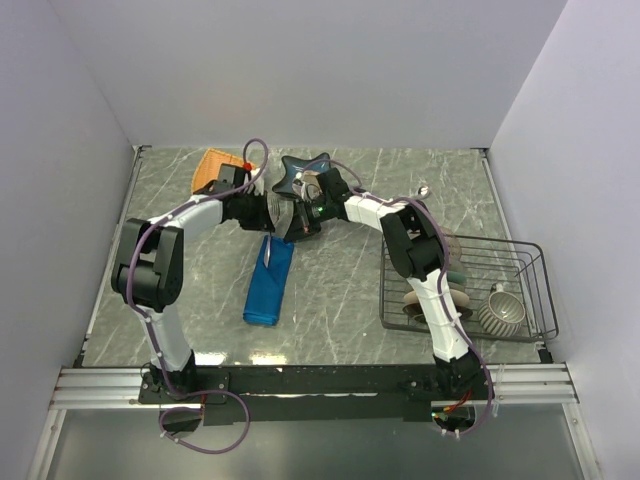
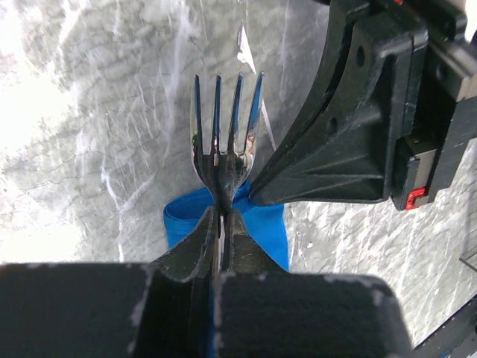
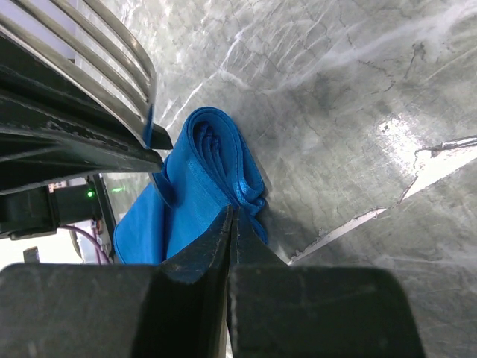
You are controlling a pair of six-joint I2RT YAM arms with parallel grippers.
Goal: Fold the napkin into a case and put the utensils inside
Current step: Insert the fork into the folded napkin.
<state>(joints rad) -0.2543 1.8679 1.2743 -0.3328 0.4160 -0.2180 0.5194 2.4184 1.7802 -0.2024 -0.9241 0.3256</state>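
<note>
Nearest you in the left wrist view, the left pincer (image 2: 222,215) is pressed together on the neck of the silver metal fork (image 2: 227,127). The tines point away over the grey marbled bench (image 2: 89,149). Beneath the fork lies one end of the bright blue cloth case (image 2: 262,224). The tip of the right pincer (image 2: 261,192) stands just beside the fork's neck.

Right wrist view: you see the right pincer (image 3: 231,218) pressed together, its tip at the layered, folded end of the case (image 3: 216,160). Whether a layer is caught cannot be told. The fork's tines cross the upper left corner.

Top external view: the case (image 1: 268,290) lies as a narrow long pouch on the bench between the arms. Both pincers meet over its far end. An orange triangular dish (image 1: 212,168) and a dark star-shaped dish (image 1: 298,168) sit beyond it, and a black wire rack (image 1: 525,262) stands at the right.
</note>
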